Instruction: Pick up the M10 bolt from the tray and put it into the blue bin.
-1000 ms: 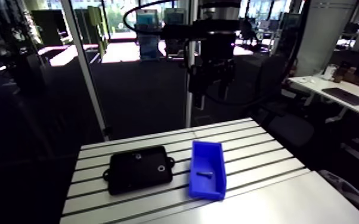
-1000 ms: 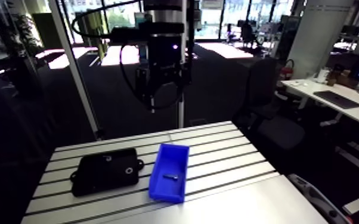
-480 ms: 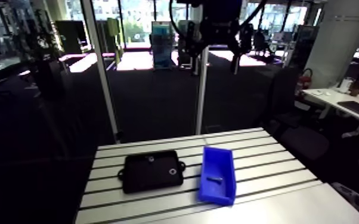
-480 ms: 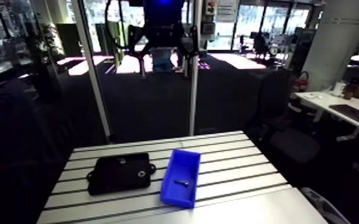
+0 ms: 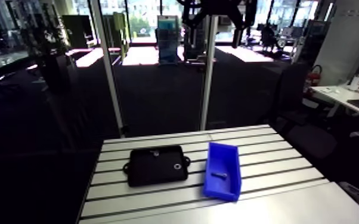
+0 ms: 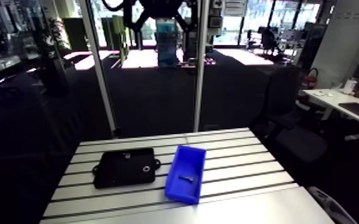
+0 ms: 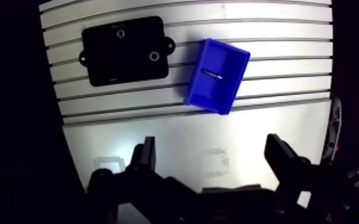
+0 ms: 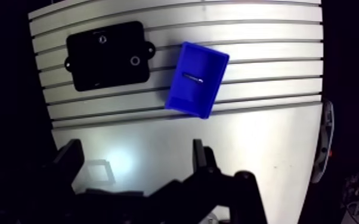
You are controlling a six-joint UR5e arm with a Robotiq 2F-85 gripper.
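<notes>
In the blue bin (image 7: 236,83), just beside the black tray (image 7: 110,62), the M10 bolt (image 7: 212,74) lies flat, so the drop-off step looks done. Gripper (image 7: 212,144) hangs high over the table (image 7: 277,36) w/ fingers wide apart & empty; next move prob. calls for nothing but parking the arm, no regrasp.

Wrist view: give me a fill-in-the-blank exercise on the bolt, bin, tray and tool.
The bolt lies inside the ___ bin.
The tray beside the bin is ___ in colour.
The tool hangs high above the table, ___ and holding nothing.
Missing words: blue; black; open.
</notes>
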